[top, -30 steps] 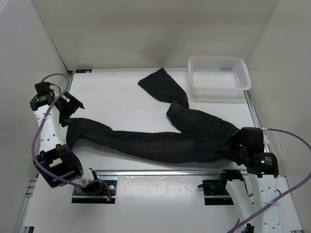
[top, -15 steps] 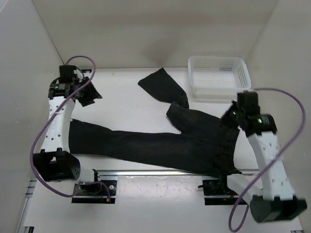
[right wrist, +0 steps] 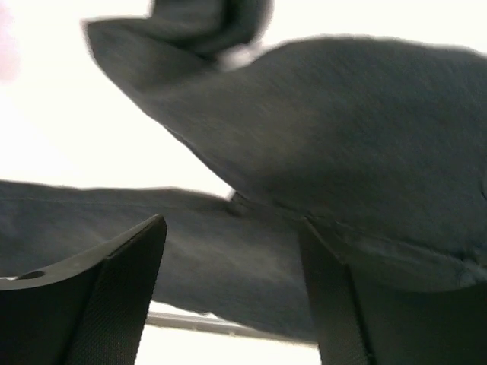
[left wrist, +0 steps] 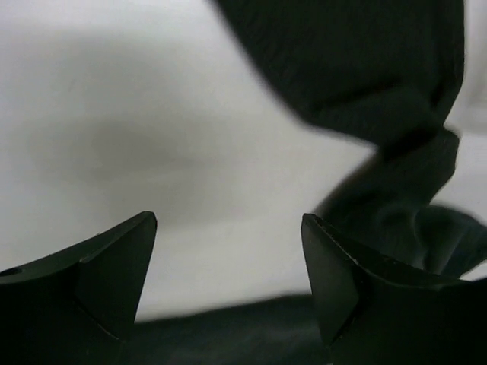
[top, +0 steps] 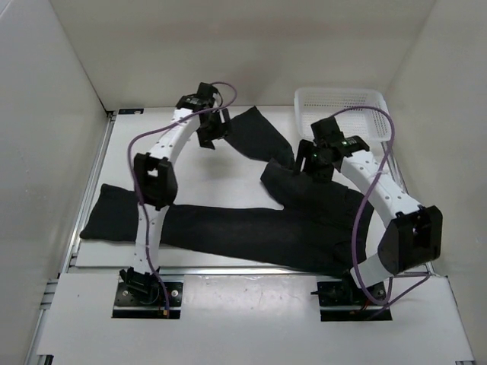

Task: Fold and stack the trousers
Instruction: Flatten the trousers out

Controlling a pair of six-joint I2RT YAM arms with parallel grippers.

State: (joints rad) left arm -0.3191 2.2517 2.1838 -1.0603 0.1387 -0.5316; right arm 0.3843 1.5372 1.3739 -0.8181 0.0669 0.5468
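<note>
Top external view: the soft black cloth trousers (top: 251, 228) sprawl across the white desk (top: 190, 175), one leg bent toward the far side. The left end effector (top: 207, 137), spread and empty, hovers just beside that leg's cuff. The right end effector (top: 316, 163), also spread, hangs over the leg's fold.

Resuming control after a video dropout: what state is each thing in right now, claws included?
trousers: unfolded, spread on the table, one leg stretched left, the other bent toward the far side.
left claw: open, empty, beside the far leg's end.
right claw: open, empty, above the trousers.
basket: upright, nothing visible inside.
</note>
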